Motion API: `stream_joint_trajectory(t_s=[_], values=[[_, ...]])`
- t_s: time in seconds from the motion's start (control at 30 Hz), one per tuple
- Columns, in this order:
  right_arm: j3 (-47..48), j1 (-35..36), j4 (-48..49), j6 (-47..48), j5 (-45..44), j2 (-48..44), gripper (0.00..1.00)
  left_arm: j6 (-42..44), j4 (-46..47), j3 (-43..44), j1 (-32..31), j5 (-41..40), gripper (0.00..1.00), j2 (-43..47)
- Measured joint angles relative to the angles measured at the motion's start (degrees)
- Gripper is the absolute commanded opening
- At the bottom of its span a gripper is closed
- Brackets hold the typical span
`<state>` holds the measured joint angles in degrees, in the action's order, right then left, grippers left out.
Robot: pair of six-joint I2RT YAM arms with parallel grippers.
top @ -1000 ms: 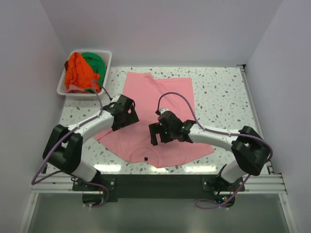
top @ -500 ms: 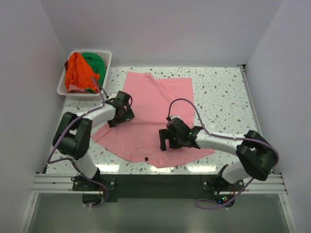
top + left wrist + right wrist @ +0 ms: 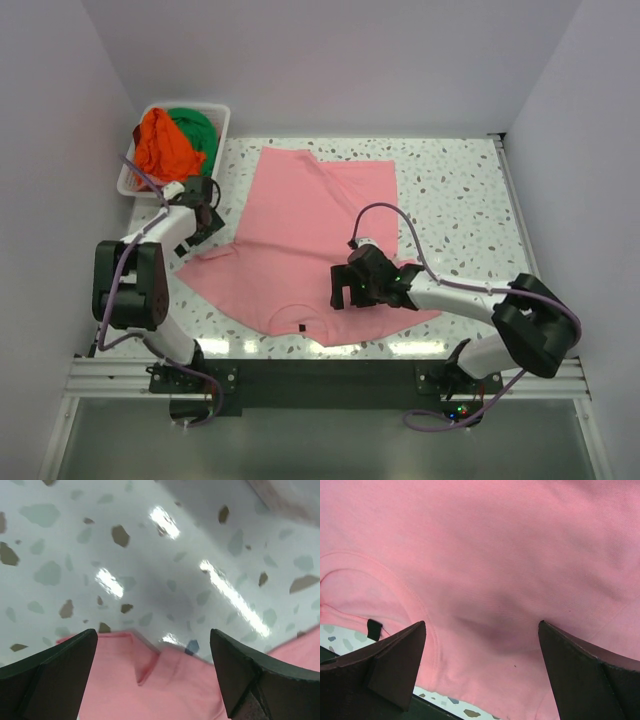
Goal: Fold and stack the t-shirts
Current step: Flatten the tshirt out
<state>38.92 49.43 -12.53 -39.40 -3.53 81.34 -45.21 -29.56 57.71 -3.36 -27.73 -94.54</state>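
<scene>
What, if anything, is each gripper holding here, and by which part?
Nothing is held. The left gripper is open at an edge of the pink t-shirt, and the right gripper is open above the shirt near its collar.

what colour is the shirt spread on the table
The shirt is pink; the top view shows it best.

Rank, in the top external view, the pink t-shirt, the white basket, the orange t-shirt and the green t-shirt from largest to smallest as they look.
1. pink t-shirt
2. white basket
3. orange t-shirt
4. green t-shirt; this last rank is unsure, since both lie crumpled and the orange one partly covers it.
</scene>
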Motion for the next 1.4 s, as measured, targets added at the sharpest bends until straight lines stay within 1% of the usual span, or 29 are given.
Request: stream_joint_trajectory(t_s=[0.1, 0.17, 0.33, 0.43, 0.57, 0.67, 0.8, 0.93, 1.03, 1.13, 1.23, 1.4], values=[[-0.4, 0.0, 0.5, 0.0, 0.2, -0.4, 0.99, 0.0, -1.3, 2.4, 2.9, -1.5, 1.00, 0.2], [-0.6, 0.0, 0.8, 0.6, 0.8, -0.7, 0.99, 0.1, -1.5, 2.6, 3.6, -1.1, 1.00, 1.5], [0.3, -0.1, -1.0, 3.3, 2.1, -1.1, 0.98, 0.4, -0.9, 0.1, 2.8, 4.6, 1.00, 8.7], [4.4, -0.1, -3.9, 5.2, 1.2, -1.1, 0.99, 0.2, -0.6, -2.4, -0.3, 6.6, 1.00, 13.3], [14.8, -1.5, -5.4, 7.3, -1.7, 0.6, 0.99, -0.1, 0.2, -5.4, -8.2, 9.4, 1.00, 15.5], [23.8, -5.1, -5.1, 8.7, -2.5, 5.7, 0.99, -0.2, 2.2, -9.4, -10.3, 13.3, 1.00, 15.7], [38.0, -13.5, -6.4, 11.5, -1.4, 18.5, 0.99, -0.2, 2.9, -15.0, -10.3, 16.3, 1.00, 15.7], [50.4, -19.1, -8.7, 14.5, -1.2, 32.2, 0.99, -0.2, 3.1, -16.4, -10.3, 17.3, 1.00, 15.5], [58.8, -21.8, -12.8, 16.8, -1.6, 41.3, 0.99, -0.2, 3.5, -16.4, -10.3, 17.4, 1.00, 15.4], [64.6, -23.3, -16.2, 19.2, -2.6, 47.0, 0.99, -0.2, 3.6, -16.4, -10.3, 16.9, 1.00, 14.6], [68.7, -24.6, -18.3, 20.7, -3.0, 50.7, 0.99, -0.1, 3.4, -16.3, -10.3, 16.0, 1.00, 12.5], [68.3, -27.5, -17.5, 21.7, -1.2, 51.2, 0.99, 0.5, 3.3, -13.2, -10.3, 14.2, 1.00, 8.8]])
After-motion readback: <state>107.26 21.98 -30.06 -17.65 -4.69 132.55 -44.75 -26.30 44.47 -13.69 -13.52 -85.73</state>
